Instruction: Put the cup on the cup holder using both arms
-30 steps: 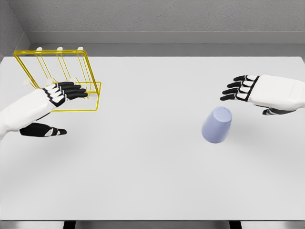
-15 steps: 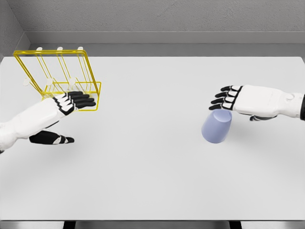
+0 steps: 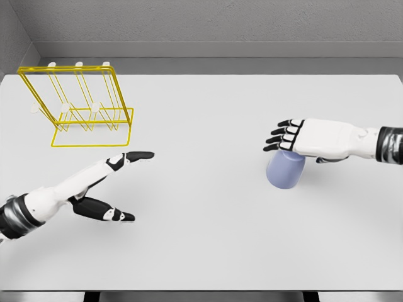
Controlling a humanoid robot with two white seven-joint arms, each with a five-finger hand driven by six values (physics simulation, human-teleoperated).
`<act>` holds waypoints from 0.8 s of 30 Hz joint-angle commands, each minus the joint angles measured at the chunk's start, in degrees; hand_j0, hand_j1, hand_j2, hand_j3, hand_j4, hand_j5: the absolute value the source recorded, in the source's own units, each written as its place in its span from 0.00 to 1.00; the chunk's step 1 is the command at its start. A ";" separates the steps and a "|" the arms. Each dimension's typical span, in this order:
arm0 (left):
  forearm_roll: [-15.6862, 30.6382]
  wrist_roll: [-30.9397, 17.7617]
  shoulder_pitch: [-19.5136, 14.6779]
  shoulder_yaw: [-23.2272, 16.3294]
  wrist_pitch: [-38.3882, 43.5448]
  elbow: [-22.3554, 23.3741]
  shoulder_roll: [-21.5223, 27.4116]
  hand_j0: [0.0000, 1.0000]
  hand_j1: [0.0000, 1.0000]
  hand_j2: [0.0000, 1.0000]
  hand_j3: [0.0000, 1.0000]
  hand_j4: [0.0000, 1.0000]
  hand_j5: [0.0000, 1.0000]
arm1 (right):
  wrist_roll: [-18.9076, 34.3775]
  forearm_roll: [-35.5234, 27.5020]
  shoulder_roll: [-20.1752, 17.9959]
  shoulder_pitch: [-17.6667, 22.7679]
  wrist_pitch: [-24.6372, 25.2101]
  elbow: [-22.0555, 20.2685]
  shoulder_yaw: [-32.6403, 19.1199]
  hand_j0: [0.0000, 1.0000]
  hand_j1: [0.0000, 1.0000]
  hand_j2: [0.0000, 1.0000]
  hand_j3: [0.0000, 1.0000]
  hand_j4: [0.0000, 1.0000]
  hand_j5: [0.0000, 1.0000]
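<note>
Right hand (image 3: 301, 139) hovers open, fingers spread, just above the cup (image 3: 285, 168). Left hand (image 3: 104, 187) is open too, the rack (image 3: 79, 107) beyond its fingertips.

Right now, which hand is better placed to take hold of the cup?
The right hand. It hovers directly over the lavender cup with its fingers spread, not yet closed on it. The left hand is open far across the table, in front of the yellow cup holder.
</note>
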 commanded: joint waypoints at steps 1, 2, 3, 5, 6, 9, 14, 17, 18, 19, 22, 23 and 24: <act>4.02 0.02 -0.17 -2.26 0.03 0.00 -0.25 1.00 1.00 1.00 1.00 1.00 1.00 | -0.03 0.30 0.46 0.00 0.07 0.12 0.28 1.00 1.00 1.00 1.00 1.00 1.00; 4.11 0.02 -0.35 -2.34 0.03 0.00 -0.34 1.00 1.00 1.00 1.00 1.00 1.00 | -0.03 0.31 0.81 0.00 0.07 0.12 0.54 1.00 1.00 1.00 1.00 1.00 1.00; 4.19 0.02 -0.35 -2.43 0.03 0.43 -0.43 1.00 1.00 1.00 1.00 1.00 1.00 | -0.03 0.57 0.90 0.00 0.07 0.46 0.89 1.00 1.00 1.00 1.00 1.00 1.00; 5.68 -0.07 -0.61 -3.49 3.03 1.05 -1.48 1.00 1.00 1.00 1.00 1.00 1.00 | -0.03 0.83 1.60 0.00 0.07 1.44 1.07 1.00 1.00 1.00 1.00 1.00 1.00; 7.09 -0.15 -1.14 -3.84 5.84 1.05 -2.53 1.00 1.00 1.00 1.00 1.00 1.00 | -0.03 0.92 1.60 0.00 0.07 1.43 1.07 1.00 1.00 1.00 1.00 1.00 1.00; 9.29 -0.33 -1.49 -4.89 10.86 2.02 -4.47 1.00 1.00 1.00 1.00 1.00 1.00 | -0.03 1.01 1.60 0.09 0.07 1.17 1.07 1.00 1.00 1.00 1.00 1.00 1.00; 17.46 -0.51 -3.25 -7.09 16.04 2.72 -5.26 1.00 1.00 1.00 1.00 1.00 1.00 | -0.03 3.12 1.60 0.00 0.07 1.08 1.07 0.80 0.80 0.80 0.80 0.80 0.80; 20.10 -0.51 -3.69 -7.79 16.31 3.42 -5.96 1.00 1.00 1.00 1.00 1.00 1.00 | -0.03 3.47 1.60 0.09 0.07 1.08 1.07 0.78 0.78 0.78 0.78 0.78 0.78; 20.36 -0.42 -3.78 -8.23 16.31 3.77 -6.23 1.00 1.00 1.00 1.00 1.00 1.00 | -0.03 3.56 1.60 0.09 0.07 1.08 1.07 0.76 0.76 0.76 0.76 0.76 0.76; 21.24 -0.51 -3.87 -8.58 16.31 4.39 -6.40 1.00 1.00 1.00 1.00 1.00 1.00 | -0.03 3.56 1.60 0.09 0.07 1.08 1.07 0.76 0.76 0.76 0.76 0.76 0.76; 24.14 -0.51 -3.95 -9.02 16.40 5.71 -6.93 1.00 1.00 1.00 1.00 1.00 1.00 | -0.03 4.79 1.60 0.09 0.07 1.08 1.07 0.64 0.64 0.64 0.64 0.64 0.64; 25.64 -0.51 -4.66 -9.02 16.40 6.06 -7.02 1.00 1.00 1.00 1.00 1.00 1.00 | -0.03 4.79 1.60 0.00 0.07 1.08 1.07 0.64 0.64 0.64 0.64 0.64 0.64; 27.22 -0.42 -5.10 -9.02 16.48 6.06 -7.02 1.00 1.00 1.00 1.00 1.00 1.00 | -0.03 4.79 1.60 0.09 0.07 1.08 1.07 0.64 0.64 0.64 0.64 0.64 0.64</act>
